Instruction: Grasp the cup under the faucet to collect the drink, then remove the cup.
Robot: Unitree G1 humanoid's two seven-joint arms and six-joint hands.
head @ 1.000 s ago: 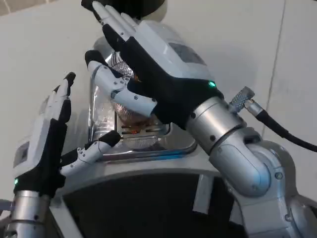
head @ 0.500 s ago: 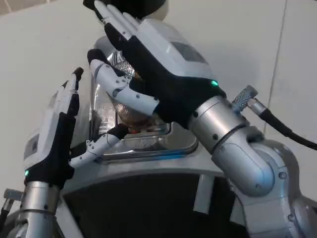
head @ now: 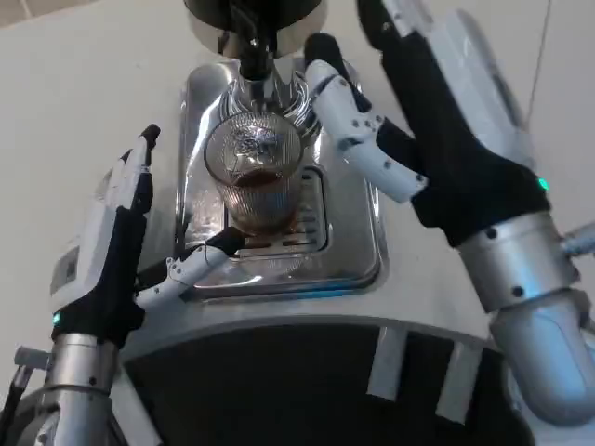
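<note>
A clear ribbed glass cup (head: pixel 259 181) stands on the drip grate under the faucet (head: pixel 252 58), with brown drink in its lower part. My left hand (head: pixel 116 246) is open just left of the cup, palm toward it, thumb reaching under the cup's base side without touching. My right hand (head: pixel 437 121) is open to the right of the cup, fingers spread and raised, its thumb near the cup's upper right rim.
The steel drip tray (head: pixel 358 251) surrounds the grate and sits on the white table (head: pixel 84 84). The dark dispenser body (head: pixel 256 14) hangs above the cup. My own dark torso edge fills the bottom.
My right hand swung away from in front of the cup to its right side, uncovering the cup and faucet. The left hand shifted only slightly.
</note>
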